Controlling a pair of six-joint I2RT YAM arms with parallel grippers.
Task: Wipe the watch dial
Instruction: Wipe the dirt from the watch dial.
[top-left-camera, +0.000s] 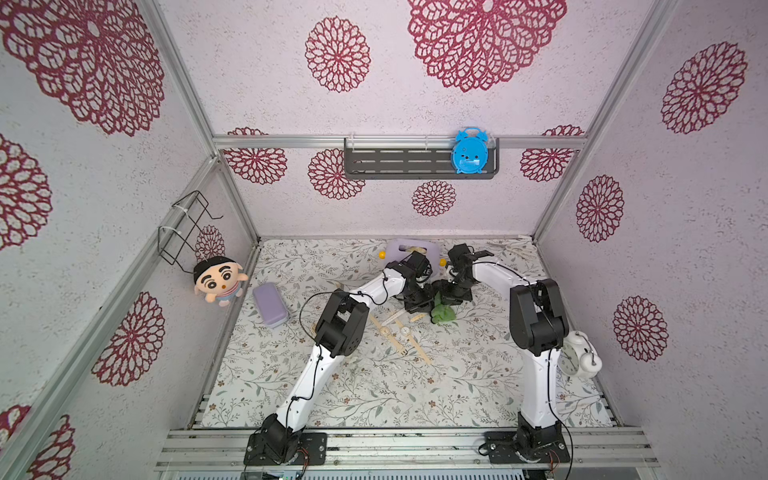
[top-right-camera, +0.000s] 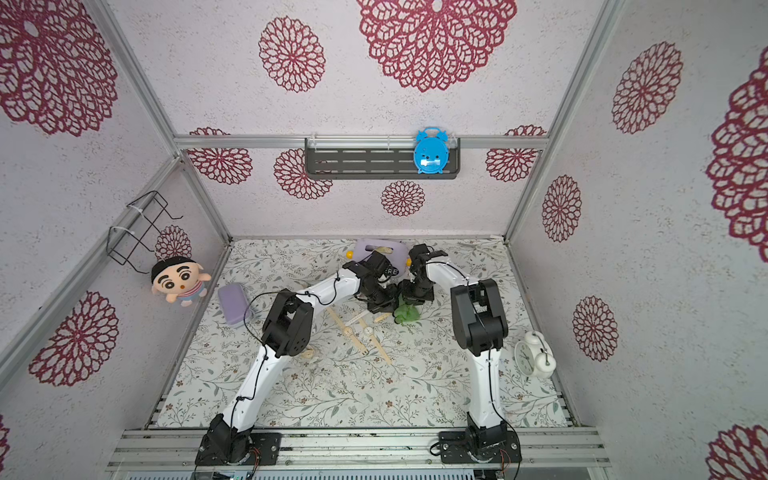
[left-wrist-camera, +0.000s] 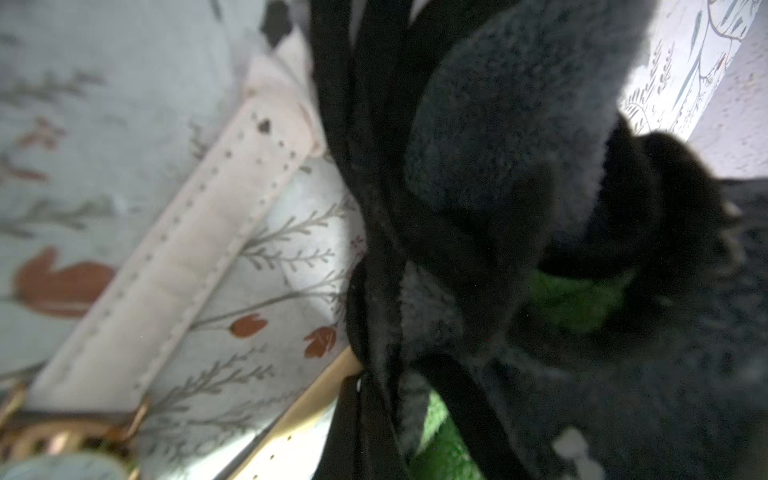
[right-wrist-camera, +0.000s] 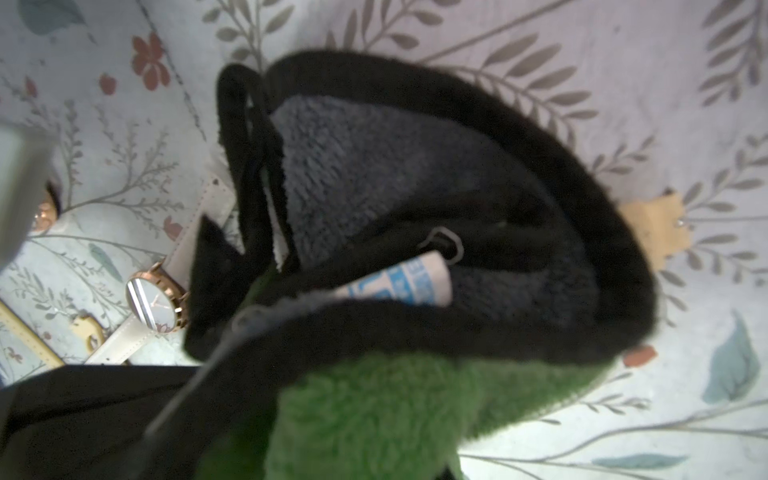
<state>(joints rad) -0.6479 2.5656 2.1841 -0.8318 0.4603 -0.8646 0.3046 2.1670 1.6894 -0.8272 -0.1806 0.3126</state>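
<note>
The rose-gold watch on a white leather strap (right-wrist-camera: 156, 301) is laid flat, dial up, on the floral tabletop (top-left-camera: 415, 395), strap stretched straight, just beside the black-edged green-and-grey fleece cloth (right-wrist-camera: 374, 174). That cloth is pinched by the left gripper (top-left-camera: 419, 305) and the right gripper (top-left-camera: 449, 298). The lilac lidded box (top-left-camera: 270, 305) is shut; a blue alarm clock (top-left-camera: 469, 151) is held on the grey wall shelf (top-left-camera: 395, 164).

Arms (top-left-camera: 376, 289) arched inward; left end effector (top-left-camera: 419, 302) and right end effector (top-left-camera: 453, 296) closed, side by side

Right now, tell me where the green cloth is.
In both top views, the green cloth is mid-table, just right of the watches lying on the floral mat.
</note>
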